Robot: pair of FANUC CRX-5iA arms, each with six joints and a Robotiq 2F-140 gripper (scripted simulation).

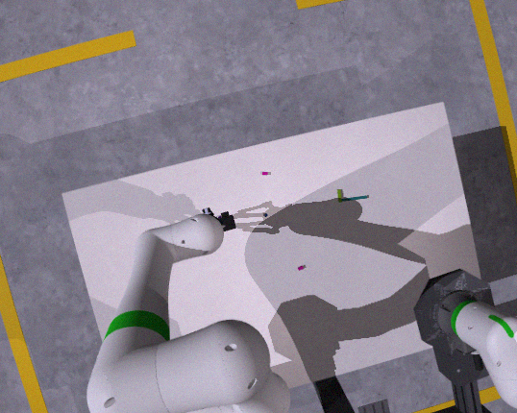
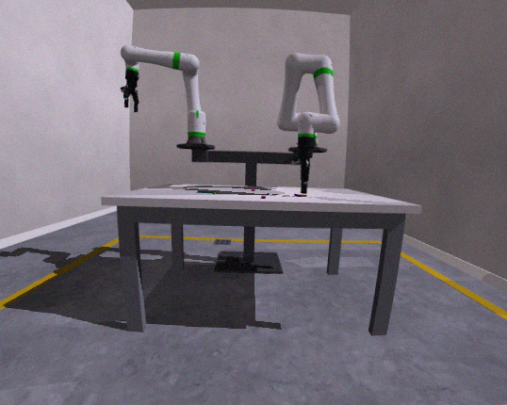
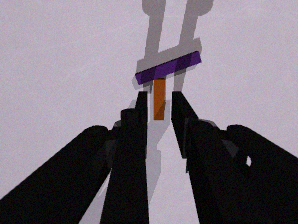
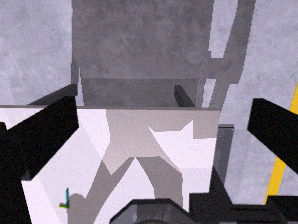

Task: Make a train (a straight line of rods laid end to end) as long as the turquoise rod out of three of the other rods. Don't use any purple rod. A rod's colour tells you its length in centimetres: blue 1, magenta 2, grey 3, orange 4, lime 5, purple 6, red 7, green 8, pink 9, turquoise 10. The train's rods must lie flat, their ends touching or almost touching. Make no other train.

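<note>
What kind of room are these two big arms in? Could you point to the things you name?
Probably a robot lab or test cell: two jointed arms share a stand behind a table [image 1: 176,192] [image 2: 262,203], with yellow lines [image 1: 61,59] [image 2: 304,241] marking the concrete-like floor [image 1: 224,58] [image 2: 248,367].

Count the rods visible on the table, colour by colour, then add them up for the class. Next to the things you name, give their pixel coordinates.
Magenta rods [image 1: 265,173] [image 1: 301,268] [image 2: 263,197] [image 2: 253,190]: 2
Blue rod [image 1: 265,215]: 1
Lime rod [image 1: 339,195] [image 2: 215,193] [image 4: 64,206]: 1
Turquoise rod [image 1: 358,198] [image 2: 204,191] [image 4: 67,196]: 1
Purple rod [image 2: 298,195] [image 3: 167,68]: 1
Orange rod [image 3: 159,100]: 1
Total: 7
</note>
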